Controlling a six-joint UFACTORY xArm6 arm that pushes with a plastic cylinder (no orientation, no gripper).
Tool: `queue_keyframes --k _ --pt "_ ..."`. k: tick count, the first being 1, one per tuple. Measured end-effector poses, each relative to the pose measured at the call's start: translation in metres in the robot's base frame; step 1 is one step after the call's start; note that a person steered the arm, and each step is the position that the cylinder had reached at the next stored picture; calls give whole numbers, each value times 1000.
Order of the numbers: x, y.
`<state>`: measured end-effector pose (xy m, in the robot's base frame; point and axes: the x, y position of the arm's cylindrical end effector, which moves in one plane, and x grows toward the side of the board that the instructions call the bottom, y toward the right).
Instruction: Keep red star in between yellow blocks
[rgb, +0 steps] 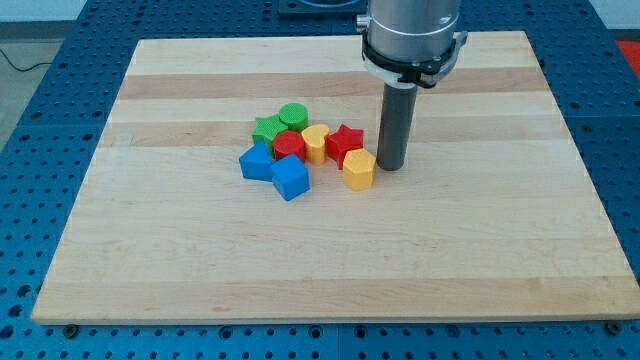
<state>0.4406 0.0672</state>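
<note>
The red star (344, 141) lies near the board's middle. A yellow block (315, 144) touches it on the view's left, and a yellow hexagonal block (358, 169) touches it just below and to the right. My tip (390, 165) stands on the board just right of the yellow hexagonal block, very close to it, and right of the red star.
A red round block (289, 147), a green star (267, 129), a green round block (293, 115), a blue block (257, 162) and a blue cube (290, 177) cluster left of the yellow blocks. The wooden board (480, 250) lies on a blue table.
</note>
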Motion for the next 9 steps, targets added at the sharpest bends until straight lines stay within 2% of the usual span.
queue_keyframes --k 1,2,4,7,8,9 --pt "-14 5" --pt "-49 4" --pt "-47 -9" --pt "9 -27" --pt "8 -11" --pt "-25 10"
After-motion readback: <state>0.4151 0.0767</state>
